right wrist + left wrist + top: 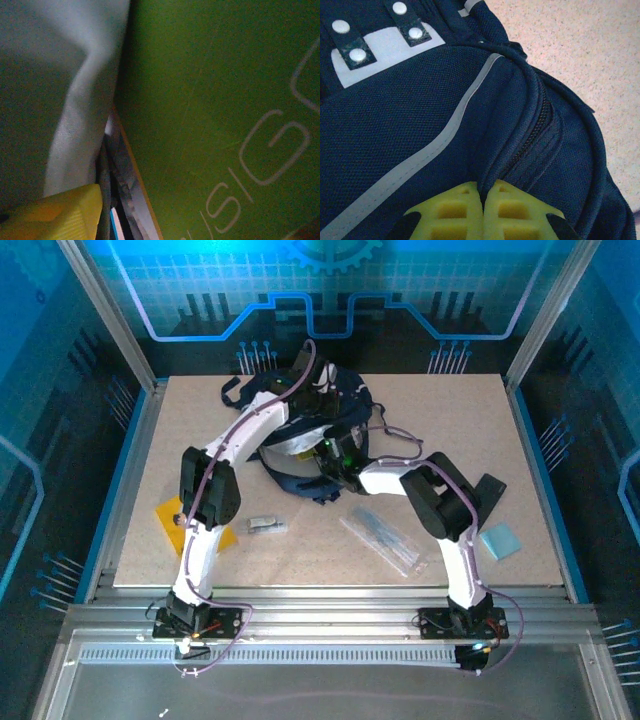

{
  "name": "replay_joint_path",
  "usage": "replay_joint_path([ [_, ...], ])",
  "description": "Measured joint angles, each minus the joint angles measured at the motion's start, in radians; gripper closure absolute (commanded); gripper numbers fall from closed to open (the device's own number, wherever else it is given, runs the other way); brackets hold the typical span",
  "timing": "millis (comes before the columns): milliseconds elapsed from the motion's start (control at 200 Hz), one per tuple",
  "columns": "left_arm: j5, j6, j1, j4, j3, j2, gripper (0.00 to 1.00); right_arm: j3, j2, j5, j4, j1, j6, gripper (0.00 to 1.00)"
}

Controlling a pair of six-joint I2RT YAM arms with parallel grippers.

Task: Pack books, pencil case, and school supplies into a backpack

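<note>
Top external: the backpack (pixel 295 480) lies at the table's far middle. The left gripper (pixel 482 212) has its jaws together, pinching backpack fabric beside the zipper. The yellow-green book (pixel 215 100) lies just beside the right gripper (pixel 330 452), whose reach ends in the backpack's opening; whether its jaws are apart I cannot tell.

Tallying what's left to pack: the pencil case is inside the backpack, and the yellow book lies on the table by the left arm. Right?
No. The pencil case lies on the table near the right arm, outside the backpack; the top external view shows it. The yellow book is by the left arm.
</note>
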Motion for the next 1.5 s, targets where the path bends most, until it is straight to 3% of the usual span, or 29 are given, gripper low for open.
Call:
replay_joint_path([
  [110, 0.000, -0.011, 0.004, 0.007, 0.000, 0.000, 1.00, -0.046, -0.078, -0.012, -0.097, -0.010, 0.004, 0.24],
  [345, 0.000, -0.021, 0.009, 0.012, 0.000, 0.000, 1.00, -0.113, -0.231, -0.059, -0.244, -0.044, -0.020, 0.23],
  [480, 0.004, -0.022, 0.009, 0.012, 0.000, 0.000, 1.00, -0.111, -0.232, -0.097, -0.252, -0.067, -0.051, 0.47],
  [655, 0.008, -0.025, 0.008, 0.011, 0.000, 0.000, 1.00, -0.034, -0.100, -0.166, -0.214, -0.083, -0.070, 0.73],
  [735, 0.008, -0.025, 0.006, 0.011, 0.000, 0.000, 1.00, -0.006, -0.049, -0.183, -0.191, -0.083, -0.069, 0.81],
  [891, 0.006, -0.025, -0.006, 0.012, -0.001, 0.000, 1.00, 0.080, 0.020, -0.222, -0.177, -0.083, -0.089, 0.79],
  [1076, -0.003, -0.029, -0.008, 0.023, -0.006, 0.000, 1.00, 0.026, -0.026, -0.246, -0.161, -0.085, -0.119, 0.76],
  [1501, 0.000, -0.048, -0.015, 0.089, -0.093, -0.012, 1.00, -0.207, -0.496, -0.350, -0.438, -0.156, -0.413, 0.67],
])
